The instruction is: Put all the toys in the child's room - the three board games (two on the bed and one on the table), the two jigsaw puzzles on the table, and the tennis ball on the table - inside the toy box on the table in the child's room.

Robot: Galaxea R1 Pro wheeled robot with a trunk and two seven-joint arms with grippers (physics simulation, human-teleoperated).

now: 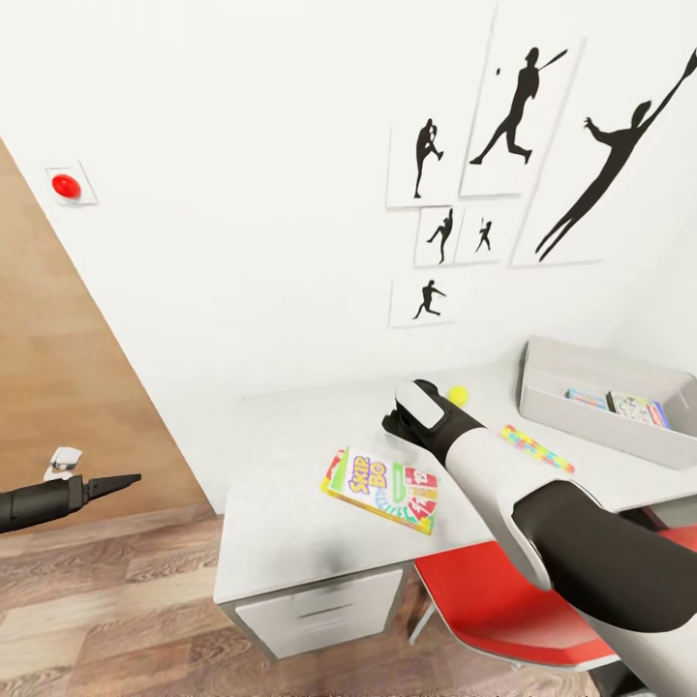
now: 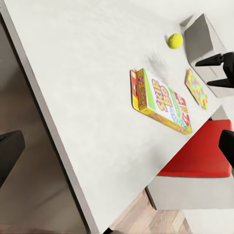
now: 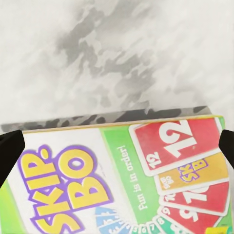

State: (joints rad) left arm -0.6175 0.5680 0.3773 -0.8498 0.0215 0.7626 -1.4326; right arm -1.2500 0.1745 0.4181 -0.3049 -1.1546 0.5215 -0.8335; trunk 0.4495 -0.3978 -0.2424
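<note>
Head view: two game boxes (image 1: pixel 620 404) in the toy box (image 1: pixel 581 418), at right.
Skip-Bo box (image 1: pixel 381 489), puzzle (image 1: pixel 537 449), tennis ball (image 1: pixel 458 395) remain on tabletop (image 1: pixel 281 523); right hand (image 3: pixel 117 141) spread over Skip-Bo, left hand (image 1: pixel 121 481) state unclear.

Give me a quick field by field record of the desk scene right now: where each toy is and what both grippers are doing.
Skip-Bo box: flat on table
tennis ball: on table near wall
jigsaw puzzle: on table beside toy box
toy box: holds two board games
right gripper: open, above Skip-Bo box
left gripper: off the table's side, state unclear
</note>
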